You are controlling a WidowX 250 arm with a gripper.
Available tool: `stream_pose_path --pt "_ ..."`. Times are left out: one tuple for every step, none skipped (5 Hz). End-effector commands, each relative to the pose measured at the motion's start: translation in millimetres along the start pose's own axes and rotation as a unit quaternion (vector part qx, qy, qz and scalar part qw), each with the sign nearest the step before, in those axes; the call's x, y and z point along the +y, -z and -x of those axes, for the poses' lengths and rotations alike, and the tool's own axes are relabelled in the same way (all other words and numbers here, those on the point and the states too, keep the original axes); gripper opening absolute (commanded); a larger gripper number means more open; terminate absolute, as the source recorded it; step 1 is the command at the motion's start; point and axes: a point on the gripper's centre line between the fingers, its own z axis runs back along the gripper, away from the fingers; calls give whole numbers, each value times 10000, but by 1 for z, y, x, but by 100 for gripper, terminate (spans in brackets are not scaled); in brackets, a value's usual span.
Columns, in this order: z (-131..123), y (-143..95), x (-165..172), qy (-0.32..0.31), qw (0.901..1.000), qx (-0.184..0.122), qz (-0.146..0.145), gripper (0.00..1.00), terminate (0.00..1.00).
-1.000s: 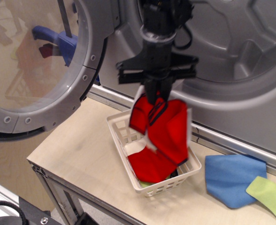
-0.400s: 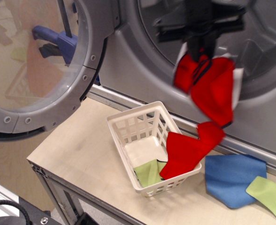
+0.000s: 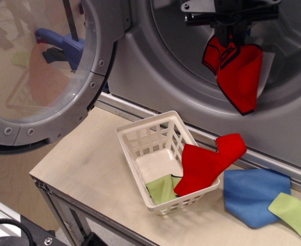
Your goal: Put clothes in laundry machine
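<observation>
My gripper (image 3: 231, 37) is at the top, inside the round drum mouth of the grey laundry machine (image 3: 155, 56). It is shut on a red cloth with black edging (image 3: 238, 74), which hangs limp in the mouth with a white-grey piece (image 3: 265, 69) behind its right edge. A second red cloth (image 3: 207, 164) lies draped over the right rim of the white lattice basket (image 3: 135, 138) and onto the table. The machine's round translucent door (image 3: 43, 72) stands open at the left.
A green cloth (image 3: 162, 187) lies in the basket. A blue cloth (image 3: 253, 195) and a light green cloth (image 3: 293, 211) lie on the wooden table (image 3: 84, 164) at the right. The table's front edge is near the bottom of the view.
My gripper rose from above the basket up and right into the drum mouth with the black-edged red cloth. The second red cloth dropped off and came to rest over the basket's rim.
</observation>
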Motion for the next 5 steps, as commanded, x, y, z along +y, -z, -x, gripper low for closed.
stream_pose_path --pt "-2 6 8 465 9974 -554 64 0 0" --pt "-8 19 14 497 9966 -654 -46 0 0" --pt "-17 30 18 381 9955 -788 -358 0 0" --pt "-22 34 20 173 9962 -675 -527 100 0" --pt "-14 28 22 247 9961 -679 -505 100 0"
